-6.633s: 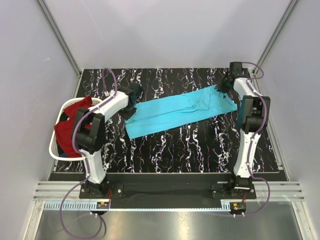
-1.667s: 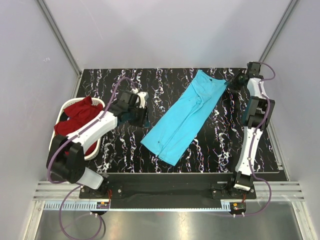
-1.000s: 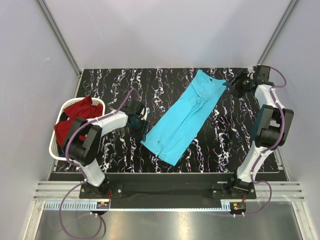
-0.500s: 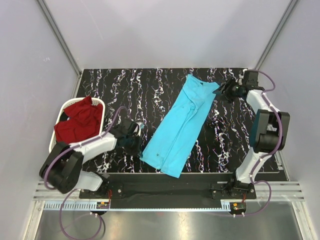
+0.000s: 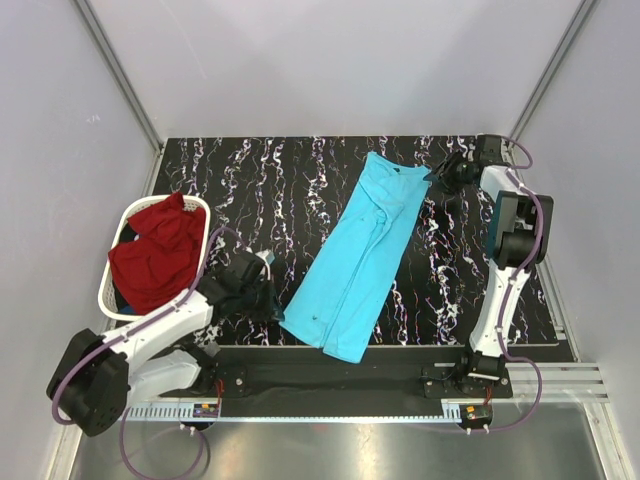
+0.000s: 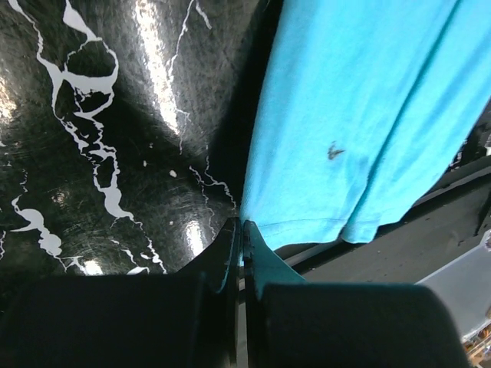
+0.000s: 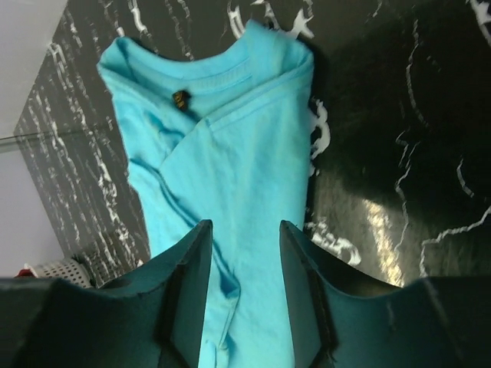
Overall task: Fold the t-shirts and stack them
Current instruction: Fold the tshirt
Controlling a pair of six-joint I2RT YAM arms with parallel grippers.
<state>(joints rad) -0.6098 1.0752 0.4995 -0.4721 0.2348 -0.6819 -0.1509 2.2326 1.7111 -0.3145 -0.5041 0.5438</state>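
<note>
Turq t-shirt (image 5: 360,250) lies stretched btwn both grippers; red t-shirt (image 5: 160,250) sits well behind the L jaws. L gripper (image 6: 242,230) jaws are pressed together on just the hem corner, so a tug may slip it. R gripper (image 7: 244,230) jaws stand apart w/ the collar end ahead ungripped, so that end may bunch.

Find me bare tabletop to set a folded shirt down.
Two patches: far-left table between laundry basket and turquoise t-shirt; near-right, between the shirt and right arm. Crowded: left gripper at the shirt's near hem, right gripper at its collar.
</note>
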